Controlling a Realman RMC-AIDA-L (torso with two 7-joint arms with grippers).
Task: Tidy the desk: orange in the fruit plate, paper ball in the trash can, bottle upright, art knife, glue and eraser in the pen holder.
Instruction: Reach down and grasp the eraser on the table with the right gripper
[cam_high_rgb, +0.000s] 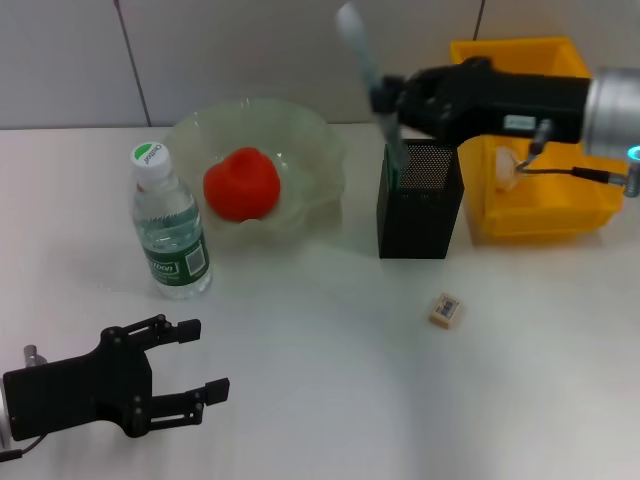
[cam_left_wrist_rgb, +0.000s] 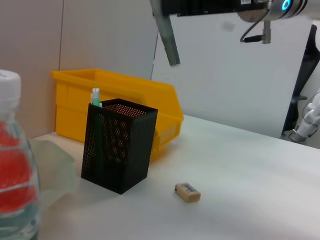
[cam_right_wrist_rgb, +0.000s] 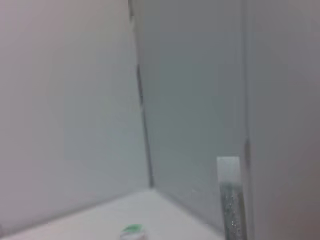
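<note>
White desk (cam_high_rgb: 330, 380) carries all items. Fruit plate (cam_high_rgb: 310, 140) stands toward the back left; the orange (cam_high_rgb: 241, 183) rests inside it. Bottle (cam_high_rgb: 168, 225) stands upright just in front of the plate's left side, cap up. Pen holder (cam_high_rgb: 420, 200) stands right of the plate, with the yellow trash can (cam_high_rgb: 520, 215) just behind and to its right. A green-capped item (cam_left_wrist_rgb: 95, 96) — identity cannot be told — protrudes above the holder's rim in the left wrist view. Eraser (cam_high_rgb: 446, 310) lies flat on the desk in front of the holder, well apart from it.

Right gripper (cam_high_rgb: 385, 100) hangs above the pen holder's rear left corner, holding a long grey-blue art knife (cam_high_rgb: 365, 70) that is tilted and blurred, its lower end clear above the holder's mouth. Left gripper (cam_high_rgb: 200, 360) is parked low over the front left of the desk, fingers spread and holding nothing.
</note>
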